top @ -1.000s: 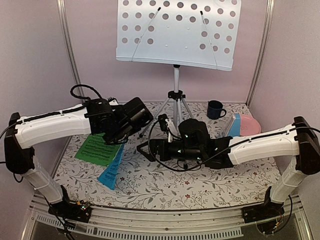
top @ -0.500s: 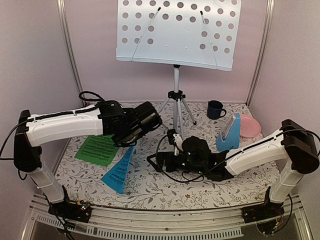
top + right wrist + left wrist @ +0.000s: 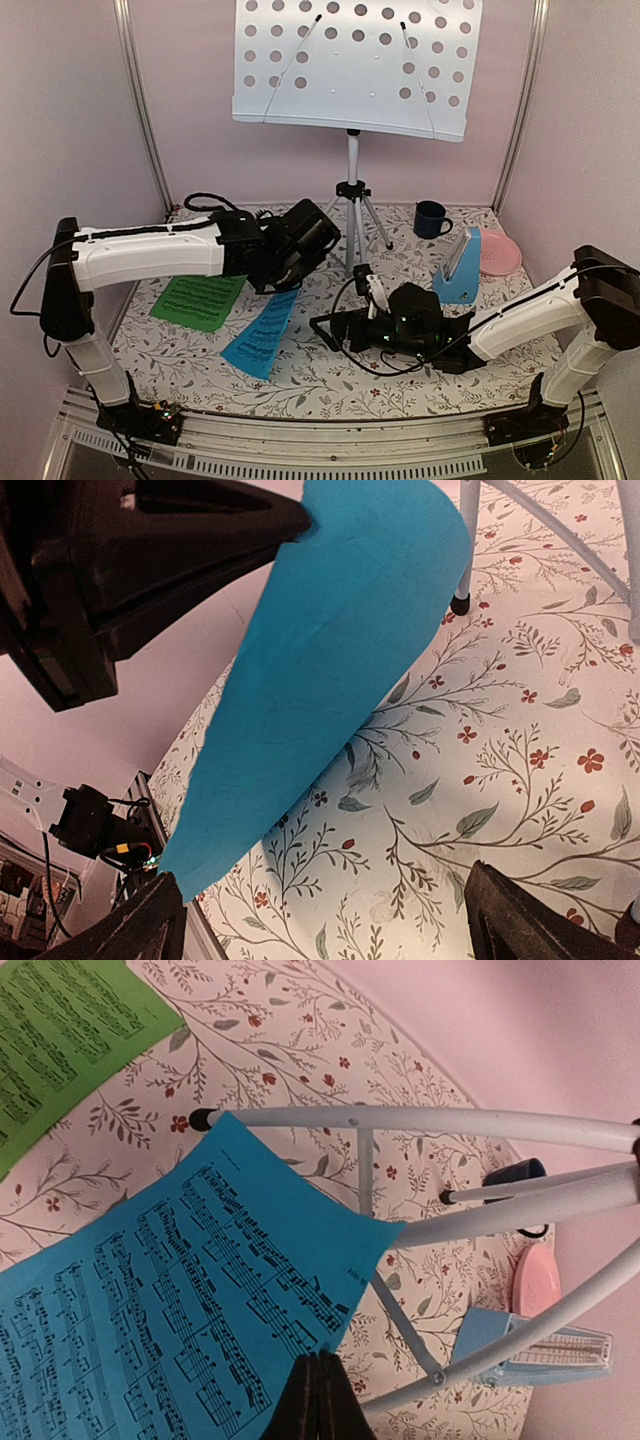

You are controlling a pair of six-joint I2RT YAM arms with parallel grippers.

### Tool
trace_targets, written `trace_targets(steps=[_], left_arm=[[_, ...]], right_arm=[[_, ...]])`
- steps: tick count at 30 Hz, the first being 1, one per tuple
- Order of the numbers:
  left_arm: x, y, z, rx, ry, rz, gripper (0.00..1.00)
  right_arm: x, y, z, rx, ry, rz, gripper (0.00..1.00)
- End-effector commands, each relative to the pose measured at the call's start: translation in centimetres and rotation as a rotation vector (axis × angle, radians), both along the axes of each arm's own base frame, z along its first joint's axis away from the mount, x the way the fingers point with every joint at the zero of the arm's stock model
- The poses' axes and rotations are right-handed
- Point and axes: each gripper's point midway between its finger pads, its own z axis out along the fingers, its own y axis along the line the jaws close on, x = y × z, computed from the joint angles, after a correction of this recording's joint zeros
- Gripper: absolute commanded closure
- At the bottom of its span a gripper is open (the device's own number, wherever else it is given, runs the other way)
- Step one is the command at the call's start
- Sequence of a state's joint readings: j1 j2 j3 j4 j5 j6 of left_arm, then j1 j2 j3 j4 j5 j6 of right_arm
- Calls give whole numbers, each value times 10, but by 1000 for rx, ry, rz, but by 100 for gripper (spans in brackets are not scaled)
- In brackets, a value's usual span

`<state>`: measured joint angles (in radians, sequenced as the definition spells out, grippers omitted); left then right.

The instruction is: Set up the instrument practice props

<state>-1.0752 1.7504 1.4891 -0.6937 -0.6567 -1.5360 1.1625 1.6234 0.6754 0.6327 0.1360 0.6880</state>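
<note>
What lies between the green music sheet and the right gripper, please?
The blue music sheet, pinched by the left gripper, hangs between the green music sheet and the right gripper; the top view shows it.

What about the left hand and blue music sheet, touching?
Touching. Left wrist view: the left hand is shut, pinching the blue music sheet at its edge.

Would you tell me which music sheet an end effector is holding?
The blue music sheet, pinched at its edge by the left end effector; the green music sheet lies flat on the table, ungripped.
</note>
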Motion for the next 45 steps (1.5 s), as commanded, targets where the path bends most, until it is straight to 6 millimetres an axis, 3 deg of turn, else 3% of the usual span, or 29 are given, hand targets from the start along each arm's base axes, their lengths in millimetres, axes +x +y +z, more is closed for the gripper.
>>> trace_targets(steps=[1, 8, 15, 21, 25, 30, 35, 40, 45], left_arm=[[12, -25, -5, -93, -13, -54, 98], [15, -51, -15, -146, 7, -134, 95], [18, -53, -24, -164, 14, -152, 94], [16, -48, -16, -169, -24, -166, 94], [6, -8, -5, -110, -75, -189, 71], [-19, 59, -31, -76, -60, -343, 55], [-48, 117, -44, -164, -123, -388, 32], [-66, 165, -67, -168, -71, -353, 26], [-71, 193, -95, -218, -18, -322, 25]], right_arm=[[-4, -6, 12, 61, -6, 26, 1], [6, -2, -3, 105, 46, 33, 1], [14, 5, -6, 102, 43, 12, 1], [33, 4, -51, -23, 154, -96, 9], [24, 6, -53, -23, 191, -58, 9], [11, 17, -44, -40, 176, 53, 9], [-3, 25, -55, -101, 209, 154, 9], [-17, 32, -59, -123, 204, 260, 10], [-13, 47, -64, -181, 180, 306, 14]])
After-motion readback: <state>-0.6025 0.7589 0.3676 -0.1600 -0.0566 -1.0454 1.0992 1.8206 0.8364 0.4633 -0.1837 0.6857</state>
